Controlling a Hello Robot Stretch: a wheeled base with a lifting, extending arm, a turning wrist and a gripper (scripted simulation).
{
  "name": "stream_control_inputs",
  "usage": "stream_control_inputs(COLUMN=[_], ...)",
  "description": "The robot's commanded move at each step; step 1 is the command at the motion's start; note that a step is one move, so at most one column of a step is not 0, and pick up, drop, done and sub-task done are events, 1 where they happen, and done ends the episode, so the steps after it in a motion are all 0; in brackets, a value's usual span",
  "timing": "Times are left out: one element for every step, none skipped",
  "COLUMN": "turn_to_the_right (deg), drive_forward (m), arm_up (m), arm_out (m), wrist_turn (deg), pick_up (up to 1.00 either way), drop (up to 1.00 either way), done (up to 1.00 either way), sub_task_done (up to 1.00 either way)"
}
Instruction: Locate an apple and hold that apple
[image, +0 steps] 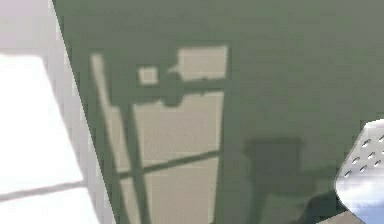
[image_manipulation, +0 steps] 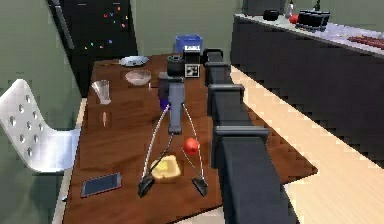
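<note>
- Ahead, in the forward view: green-grey wall (image: 290, 60) across the middle and right, pale wall (image: 30, 120) along the left.
- White perforated chair (image: 365, 165) at that view's bottom right corner.
- Next, in the arm side view: long brown table (image_manipulation: 120, 150) running away from the camera, far end close to a dark fridge (image_manipulation: 95, 30) dotted with small coloured magnets.
- Arm (image_manipulation: 240, 150) as a dark bar over the table's right half, two white squares (image_manipulation: 190, 70) at its far end.
- Gripper (image_manipulation: 171, 186) left of the squares, dark body up-table, thin fingers (image_manipulation: 143, 187) reaching toward the near edge.
- Spread or pressed together: spread.
- Holding anything or not: cannot tell, with things lying on the table right at the fingers.
- Apple (image_manipulation: 191, 146), small and red, on the table about midway across, in the half toward the near edge, close by the fingers; touching them or not unclear.
- Yellowish flat thing (image_manipulation: 166, 168), perhaps bread, just beside the apple, toward the near edge.
- Phone (image_manipulation: 101, 184) flat by the near left corner.
- Glass (image_manipulation: 102, 92) by the left edge, with a small upright thing (image_manipulation: 104, 120) along the same edge, nearer the camera.
- Bowl (image_manipulation: 138, 77) and, beyond it, plate (image_manipulation: 133, 61) toward the far end.
- Blue thing (image_manipulation: 188, 45) at the far edge.
- White chair drawn up just off the left edge.
- Dark counter (image_manipulation: 300, 60) at the upper right, well apart from the table, small things on top, one of them red (image_manipulation: 293, 17).
</note>
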Motion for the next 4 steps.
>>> stream_control_inputs(turn_to_the_right=[0.0,0.0,0.0,0.0], drive_forward=[0.0,0.0,0.0,0.0], arm_up=[0.0,0.0,0.0,0.0], arm_out=[0.0,0.0,0.0,0.0], wrist_turn=[45.0,45.0,45.0,45.0], pick_up=[0.0,0.0,0.0,0.0], drop=[0.0,0.0,0.0,0.0], done=[0.0,0.0,0.0,0.0], sub_task_done=[0.0,0.0,0.0,0.0])
